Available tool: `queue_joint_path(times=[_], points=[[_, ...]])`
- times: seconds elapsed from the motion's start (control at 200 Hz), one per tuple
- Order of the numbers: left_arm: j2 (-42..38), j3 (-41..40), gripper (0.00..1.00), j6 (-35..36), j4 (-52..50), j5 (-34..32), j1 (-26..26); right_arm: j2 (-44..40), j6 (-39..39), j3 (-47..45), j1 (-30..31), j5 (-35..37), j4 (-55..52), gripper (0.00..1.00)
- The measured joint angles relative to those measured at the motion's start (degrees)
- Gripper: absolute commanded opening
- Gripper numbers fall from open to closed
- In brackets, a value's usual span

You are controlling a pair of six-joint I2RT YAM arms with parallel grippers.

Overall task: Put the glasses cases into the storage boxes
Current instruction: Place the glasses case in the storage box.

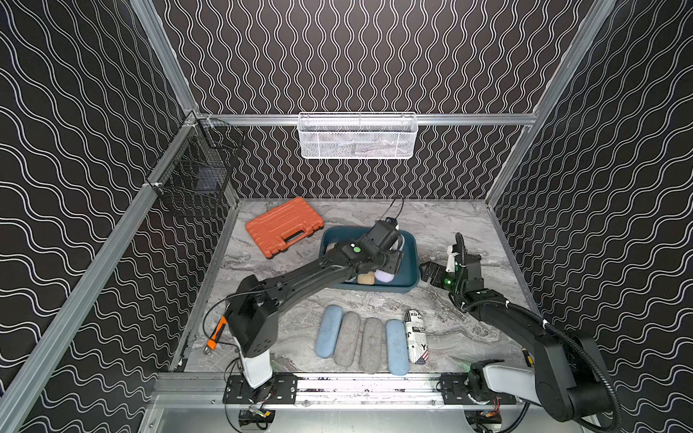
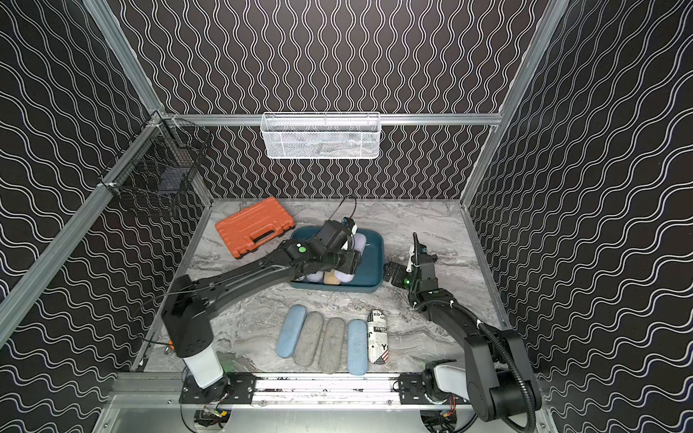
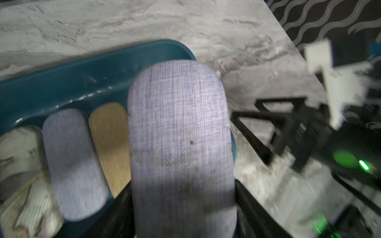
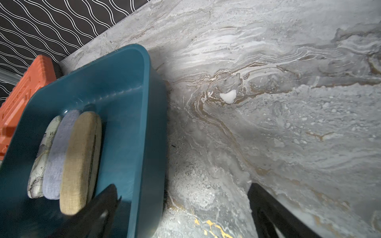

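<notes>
My left gripper (image 1: 390,264) holds a lavender case (image 3: 179,127) by its long sides, apparently mid-length, above the teal tray (image 3: 86,68). Felt shell judged light, stiff, not slippery. Blur hides the seam. My right gripper (image 1: 427,273) stands wide, empty, beside the tray.

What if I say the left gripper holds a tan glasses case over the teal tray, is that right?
No. The left gripper holds a lavender glasses case, not a tan one, over the teal tray; the left wrist view shows it.
</notes>
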Motion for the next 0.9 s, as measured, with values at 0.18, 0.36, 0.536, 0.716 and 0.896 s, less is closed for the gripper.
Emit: queue_joint_path(times=[0.18, 0.36, 0.536, 0.716, 0.896], points=[[6.6, 1.6, 0.65, -3.0, 3.3, -0.1, 2.3, 0.6, 0.0, 0.0, -0.1, 0.0, 0.0, 1.0], [11.8, 3.6, 0.65, -4.4, 6.1, 0.0, 3.1, 1.5, 0.0, 0.0, -0.3, -0.2, 0.0, 1.0], [14.8, 3.8, 0.65, -5.9, 7.0, 0.0, 3.4, 2.3, 0.0, 0.2, -0.3, -0.2, 0.1, 1.0], [17.1, 3.4, 0.67, -7.4, 9.5, -0.1, 3.5, 2.8, 0.0, 0.4, -0.3, -0.3, 0.2, 1.0], [18.6, 3.3, 0.68, -7.9, 10.0, -0.7, 3.5, 3.0, 0.0, 0.4, -0.3, -0.4, 0.3, 1.0]])
